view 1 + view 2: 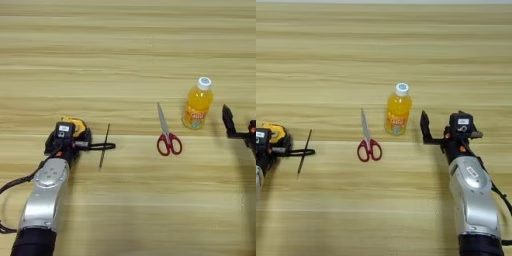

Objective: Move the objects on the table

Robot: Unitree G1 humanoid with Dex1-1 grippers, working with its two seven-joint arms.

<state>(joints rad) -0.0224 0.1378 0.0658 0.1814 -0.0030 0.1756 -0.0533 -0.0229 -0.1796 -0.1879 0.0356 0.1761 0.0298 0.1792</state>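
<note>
On the table (125, 50), a yellow-black tape measure (78, 123) lies at the left. Its black strap loop (103, 146) trails right, across a thin dark rod (104, 145). My left gripper (66, 137) sits right on the tape measure and covers most of it. Red-handled scissors (368, 142) lie in the middle, blades pointing away. An orange-drink bottle (397, 111) with a white cap stands upright just right of them. My right gripper (437, 128) is open a short way right of the bottle, one black finger (424, 124) nearest it, apart from it.
My left forearm (45, 200) comes in from the bottom left, with a black cable beside it. The right forearm (473, 200) comes in from the bottom right. Bare wood-grain planks stretch across the far half of the table.
</note>
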